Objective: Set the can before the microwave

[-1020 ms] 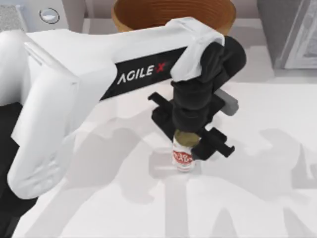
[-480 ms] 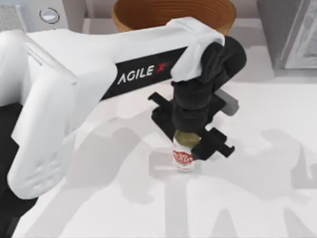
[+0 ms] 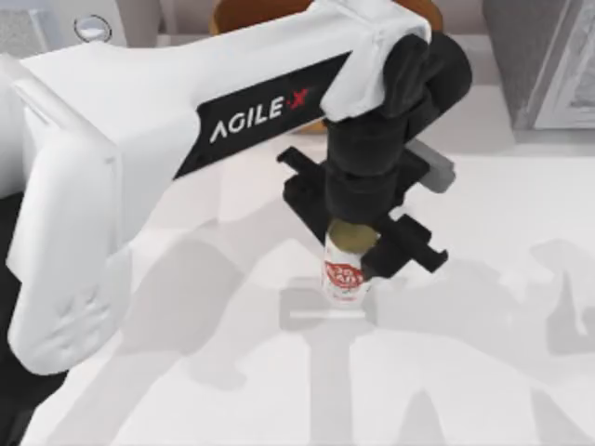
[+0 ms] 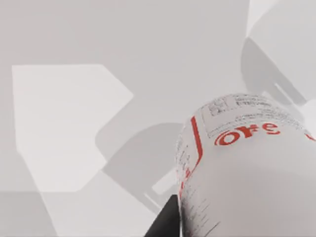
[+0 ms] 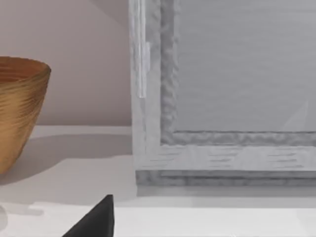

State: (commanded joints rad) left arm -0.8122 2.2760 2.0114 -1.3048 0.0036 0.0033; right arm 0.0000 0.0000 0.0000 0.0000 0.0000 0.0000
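The can (image 3: 346, 275), white with a red label and a dull gold top, hangs upright just above the table's middle with its shadow below it. My left gripper (image 3: 354, 255) comes down from above and is shut on the can's upper part. In the left wrist view the can (image 4: 247, 173) looms close, with a dark fingertip (image 4: 166, 223) beside it. The microwave (image 3: 90, 28) stands at the back left, one silver dial in sight, mostly hidden behind my left arm. My right arm is parked off to the right, its wrist camera facing the back of the table.
A woven brown basket (image 3: 226, 19) stands at the back centre, partly hidden by my left arm, and appears again as the basket (image 5: 19, 108) in the right wrist view. A darker grey speckled box (image 3: 544, 60) fills the back right corner, seen close as the box (image 5: 222, 98).
My left arm has risen with the can in its grip. The can has come up off the table and now hangs above its shadow.
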